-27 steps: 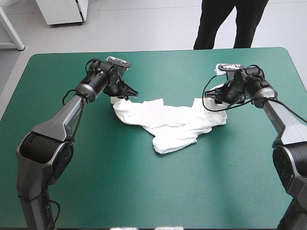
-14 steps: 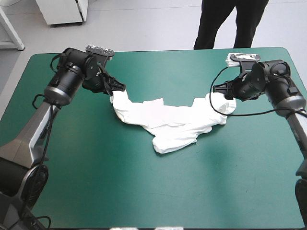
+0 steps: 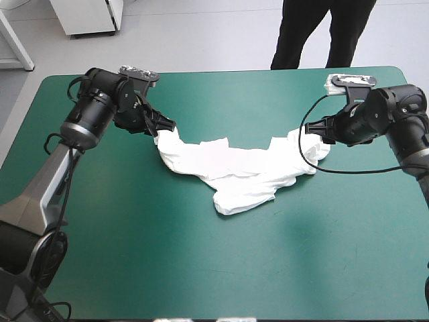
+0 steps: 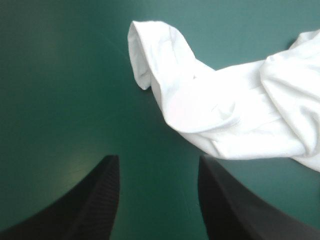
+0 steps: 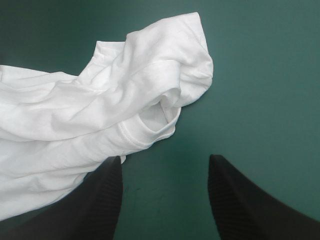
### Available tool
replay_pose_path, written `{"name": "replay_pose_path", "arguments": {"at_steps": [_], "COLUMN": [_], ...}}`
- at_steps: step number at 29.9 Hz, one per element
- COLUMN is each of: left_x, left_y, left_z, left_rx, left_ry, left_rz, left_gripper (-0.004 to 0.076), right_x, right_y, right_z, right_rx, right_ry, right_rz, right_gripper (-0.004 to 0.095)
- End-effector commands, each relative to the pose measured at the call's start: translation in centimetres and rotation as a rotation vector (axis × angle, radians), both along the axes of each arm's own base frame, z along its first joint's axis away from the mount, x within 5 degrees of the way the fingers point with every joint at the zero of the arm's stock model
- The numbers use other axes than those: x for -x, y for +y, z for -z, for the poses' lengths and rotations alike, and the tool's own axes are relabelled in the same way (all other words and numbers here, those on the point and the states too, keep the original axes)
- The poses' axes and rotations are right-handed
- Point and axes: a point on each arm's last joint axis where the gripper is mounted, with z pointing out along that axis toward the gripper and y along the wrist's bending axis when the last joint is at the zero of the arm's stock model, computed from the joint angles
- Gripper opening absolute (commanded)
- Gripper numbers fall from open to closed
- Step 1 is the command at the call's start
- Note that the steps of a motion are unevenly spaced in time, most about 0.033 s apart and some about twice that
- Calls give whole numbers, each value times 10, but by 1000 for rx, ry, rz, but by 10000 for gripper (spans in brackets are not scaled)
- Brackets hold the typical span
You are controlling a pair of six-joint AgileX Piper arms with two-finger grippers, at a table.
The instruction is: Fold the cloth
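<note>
Left gripper (image 4: 159,160) gaped wide, empty; right gripper (image 5: 165,162) same. T-shirt (image 3: 234,168) lay crumpled mid table (image 3: 201,268), long axis left-right, one end just ahead of each gripper. Only wrist views showed finger gaps; high view showed full span.

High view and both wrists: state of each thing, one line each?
White short-sleeved T-shirt: crumpled, unfolded, lying on the teal-green table cover, ungripped.
Left gripper, black fin-shaped fingers: open, empty, T-shirt end ahead.
Right gripper: open, empty, T-shirt end ahead.

High + close wrist cams, T-shirt (image 3: 241,171) shared
</note>
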Motion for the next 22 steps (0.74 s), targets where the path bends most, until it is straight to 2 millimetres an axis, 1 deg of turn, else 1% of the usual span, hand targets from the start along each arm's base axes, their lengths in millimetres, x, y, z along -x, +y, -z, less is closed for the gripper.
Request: {"name": "replay_pose_path", "arguments": {"at_steps": [1, 5, 7, 9, 12, 17, 20, 21, 22], "left_x": [-8, -30, -41, -50, -61, -77, -83, -84, -84], "left_y": [-3, -7, -3, 3, 10, 5, 3, 3, 3], "left_z": [0, 30, 44, 58, 79, 111, 126, 130, 133], "left_rx": [21, 60, 98, 123, 118, 110, 112, 110, 109], "left_ry": [-28, 15, 45, 76, 121, 144, 159, 167, 173], "left_rz": [0, -8, -29, -53, -71, -70, -72, -73, -73], "left_gripper": [361, 377, 410, 426, 426, 426, 413, 397, 358], "right_x": [8, 8, 8, 8, 8, 8, 8, 7, 6], "right_y": [-3, -3, -3, -3, -3, -3, -3, -4, -4], "right_z": [-23, -23, -23, -23, -23, -24, -23, -22, -21], "right_rx": [-11, -11, -11, -11, -11, -12, -10, -2, -1], "right_ry": [-100, -99, -99, -99, -99, -109, -103, -100, -93], "right_rz": [3, 3, 3, 3, 3, 3, 1, 2, 2], "right_gripper": [486, 486, 486, 486, 486, 486, 486, 486, 486]}}
